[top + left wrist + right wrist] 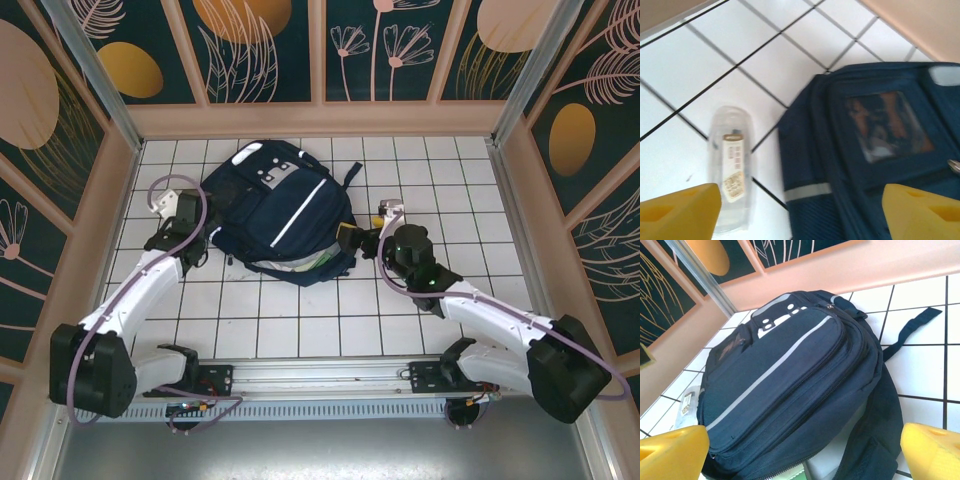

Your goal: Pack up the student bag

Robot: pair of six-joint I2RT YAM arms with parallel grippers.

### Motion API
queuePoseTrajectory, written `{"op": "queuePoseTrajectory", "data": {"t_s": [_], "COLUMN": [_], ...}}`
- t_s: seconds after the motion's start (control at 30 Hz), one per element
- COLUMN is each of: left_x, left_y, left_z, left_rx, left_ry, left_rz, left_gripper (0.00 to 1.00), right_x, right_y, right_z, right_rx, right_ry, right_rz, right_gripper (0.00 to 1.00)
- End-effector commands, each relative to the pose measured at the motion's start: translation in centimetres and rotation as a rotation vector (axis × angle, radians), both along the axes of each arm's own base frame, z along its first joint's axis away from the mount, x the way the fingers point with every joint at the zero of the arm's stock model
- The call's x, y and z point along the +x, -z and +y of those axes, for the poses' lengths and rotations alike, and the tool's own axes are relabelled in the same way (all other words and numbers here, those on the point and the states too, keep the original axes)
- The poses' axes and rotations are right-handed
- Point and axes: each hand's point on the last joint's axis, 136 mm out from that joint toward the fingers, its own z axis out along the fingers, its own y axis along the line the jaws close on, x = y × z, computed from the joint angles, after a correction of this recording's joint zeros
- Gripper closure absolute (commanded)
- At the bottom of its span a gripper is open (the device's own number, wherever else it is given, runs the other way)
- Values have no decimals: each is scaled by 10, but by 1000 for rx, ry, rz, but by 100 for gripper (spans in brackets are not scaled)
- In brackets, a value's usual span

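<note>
The backpack (275,210) is lying flat mid-table, its long axis running from far-left top to near-right mouth, and the left gripper (800,212) and right gripper (802,452), both spread wide and empty, are flanking it, the right sitting nearer that mouth.

Robot lab cell — white tiled tabletop (300,320), leaf-print wall panels (260,50), aluminium corner posts (93,70).

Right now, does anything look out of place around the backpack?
Yes: a small clear plastic case lies on the white tiles beside the large navy-blue fabric backpack, not inside it, though the job is packing.
</note>
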Motion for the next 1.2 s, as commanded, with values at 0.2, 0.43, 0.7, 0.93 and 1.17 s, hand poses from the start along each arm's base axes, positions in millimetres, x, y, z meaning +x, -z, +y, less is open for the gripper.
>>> {"op": "queuePoseTrajectory", "data": {"t_s": [0.2,0.43,0.7,0.93,1.17], "left_x": [-3,-10,-3,-8,-15], "left_y": [87,120,137,144,124], "left_z": [25,43,40,39,43], "left_rx": [-58,-28,-52,-63,-53], "left_ry": [-121,-161,-126,-133,-142], "left_rz": [177,230,232,247,226], "left_gripper": [28,27,29,50,54], "right_x": [-6,-3,-2,-2,-2], "right_y": [-18,-16,-11,-9,-8], "right_z": [-5,-6,-3,-2,-3], "right_rx": [77,86,84,88,89], "right_ry": [-8,1,-15,-19,-17], "right_rz": [-32,-23,-7,1,5], "right_gripper": [1,1,1,1,1]}}
